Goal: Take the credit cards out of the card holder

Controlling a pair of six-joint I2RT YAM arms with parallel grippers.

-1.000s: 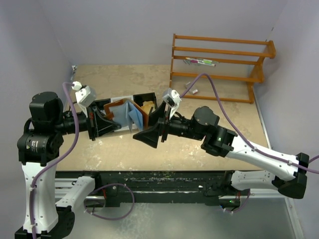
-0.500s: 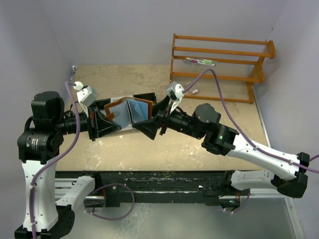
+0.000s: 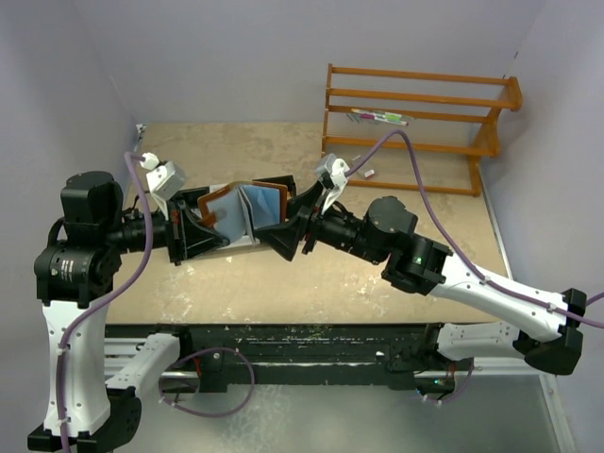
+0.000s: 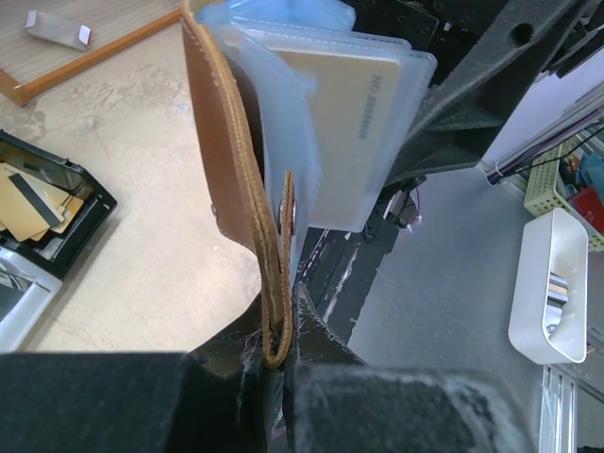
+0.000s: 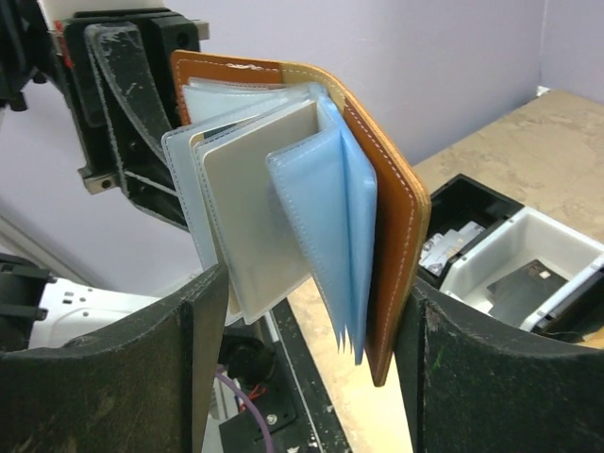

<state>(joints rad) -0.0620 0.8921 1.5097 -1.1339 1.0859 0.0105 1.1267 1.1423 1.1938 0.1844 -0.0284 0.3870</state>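
Brown leather card holder (image 5: 382, 189) hangs open above the tabletop (image 3: 377, 283), cover pinched firmly in the left gripper (image 4: 278, 363), so the right gripper (image 5: 310, 302), jaws spread wide around it, should close on the card holder itself and hold it as the left gripper lets go.

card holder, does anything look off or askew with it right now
Nothing damaged. The card holder hangs open in the air, pinched by the left gripper at one cover edge, its plastic sleeves fanned unevenly, a pale card in one.
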